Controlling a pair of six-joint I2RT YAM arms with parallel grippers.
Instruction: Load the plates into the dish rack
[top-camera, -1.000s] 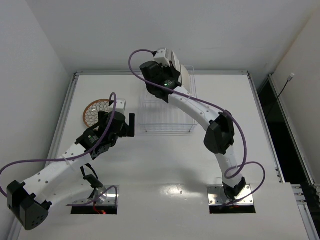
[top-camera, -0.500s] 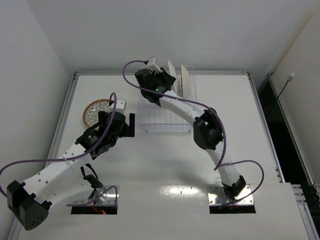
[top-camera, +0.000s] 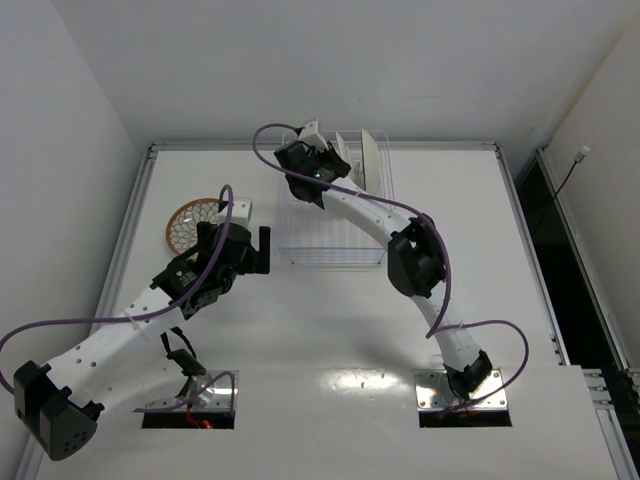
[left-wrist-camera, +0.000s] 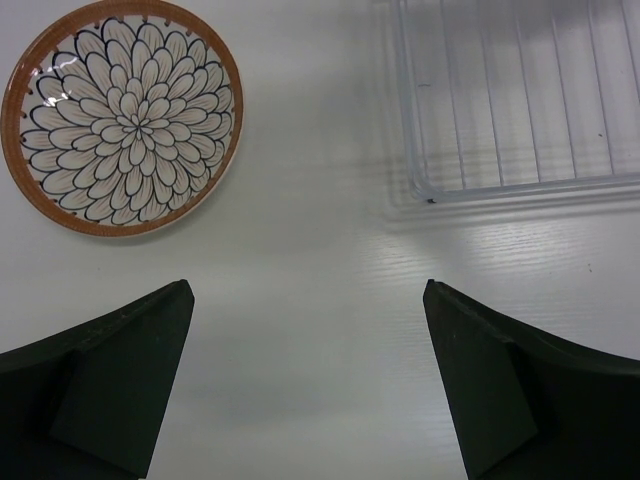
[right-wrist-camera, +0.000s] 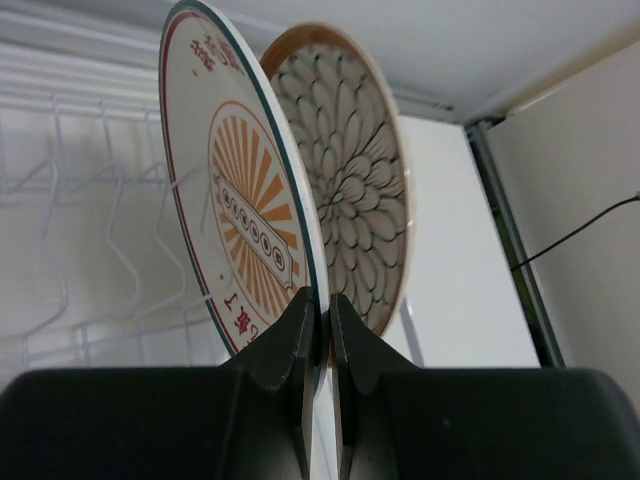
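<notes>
My right gripper (right-wrist-camera: 325, 300) is shut on the rim of a white plate with an orange-brown centre motif (right-wrist-camera: 240, 200), held upright on edge over the far end of the dish rack (top-camera: 330, 240). Just behind it a brown-rimmed petal plate (right-wrist-camera: 350, 170) stands on edge in the rack. From above, both plates (top-camera: 343, 158) (top-camera: 370, 160) show as thin upright edges beside my right gripper (top-camera: 328, 168). A second petal plate (left-wrist-camera: 122, 117) lies flat on the table (top-camera: 192, 224). My left gripper (left-wrist-camera: 307, 290) hovers open and empty over the table between that plate and the rack's near corner (left-wrist-camera: 430, 190).
White wire prongs of the rack (right-wrist-camera: 60, 200) stand to the left of the held plate. The table's raised far rim (top-camera: 420, 146) runs just behind the rack. Purple cables loop off both arms.
My right arm has swung the white plate left and lower, next to the petal plate standing in the rack. The left arm has not moved.
</notes>
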